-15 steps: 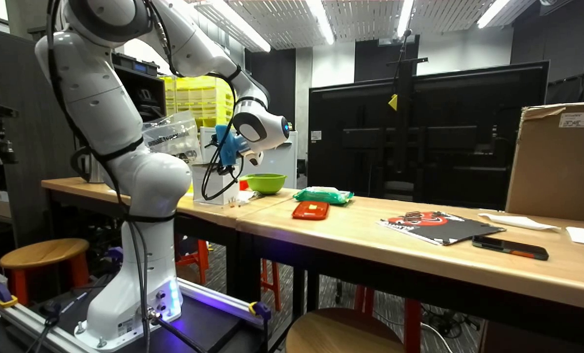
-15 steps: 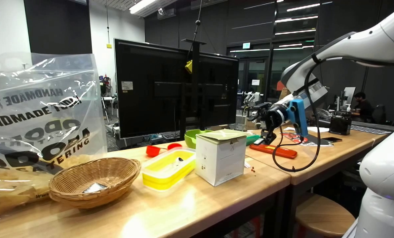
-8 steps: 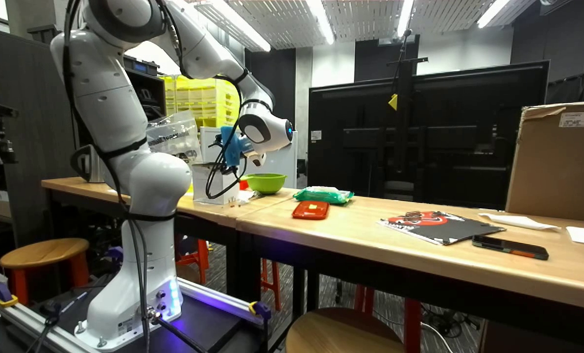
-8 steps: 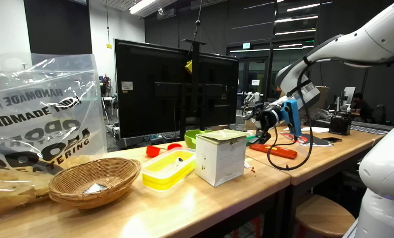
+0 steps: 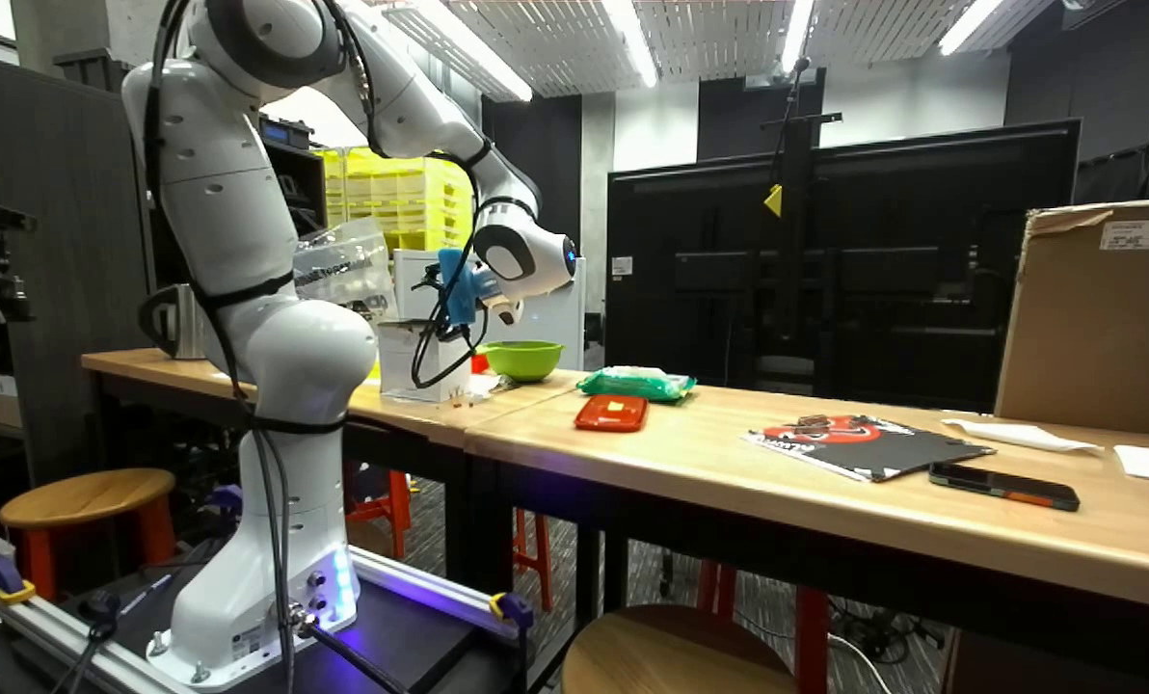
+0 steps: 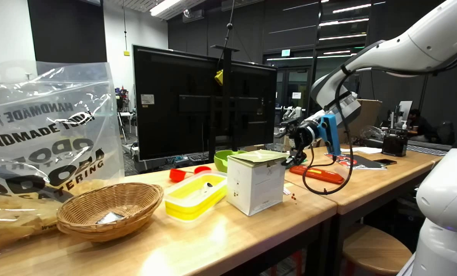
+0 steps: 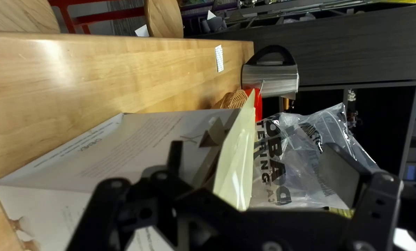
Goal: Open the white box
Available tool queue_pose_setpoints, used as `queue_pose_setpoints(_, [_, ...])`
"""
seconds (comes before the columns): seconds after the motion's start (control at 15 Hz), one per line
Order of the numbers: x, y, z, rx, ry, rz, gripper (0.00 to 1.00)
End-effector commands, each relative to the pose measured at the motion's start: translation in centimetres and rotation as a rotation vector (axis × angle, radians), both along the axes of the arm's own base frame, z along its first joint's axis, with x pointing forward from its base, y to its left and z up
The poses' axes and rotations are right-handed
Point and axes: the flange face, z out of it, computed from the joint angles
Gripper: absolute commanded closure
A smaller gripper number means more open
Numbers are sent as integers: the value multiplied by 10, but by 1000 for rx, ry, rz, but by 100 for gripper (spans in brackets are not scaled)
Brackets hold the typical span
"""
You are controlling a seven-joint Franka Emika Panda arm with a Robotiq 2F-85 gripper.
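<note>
The white box [image 6: 255, 188] stands upright on the table in both exterior views; it also shows beside the arm's cable [image 5: 397, 366]. Its pale yellow-green lid [image 6: 259, 155] lies on top, with a narrow gap under its edge in the wrist view. My gripper [image 6: 284, 146] is open and empty, close to the box's top edge on the robot's side. In the wrist view, the lid's edge [image 7: 237, 153] shows between the spread fingers of the gripper [image 7: 257, 167]. One finger is in front of the box's side, below the lid; the other is above lid level. I cannot tell whether the lower finger touches the box.
A yellow container [image 6: 194, 212], wicker basket [image 6: 109, 230] and clear plastic bag [image 6: 48, 153] stand beyond the box. A green bowl [image 5: 523, 361] is behind it. A red case [image 5: 613, 414] and green pack [image 5: 637, 385] lie nearby. A large cardboard box [image 5: 1105, 328] stands farther off.
The arm has moved my gripper steadily toward the white box, a short way at the same height. The box and lid have not visibly moved.
</note>
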Motion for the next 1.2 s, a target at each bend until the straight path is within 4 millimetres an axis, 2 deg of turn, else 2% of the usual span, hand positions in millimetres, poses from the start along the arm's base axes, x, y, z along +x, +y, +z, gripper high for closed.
queue_pose_setpoints(0.0, [12,1,19,7,-31,5,0])
queue_pose_setpoints(0.6, [12,18,55,-29,-65,31,0])
queue_pose_setpoints(1.13, [13,43,104,-103,-79,59,0])
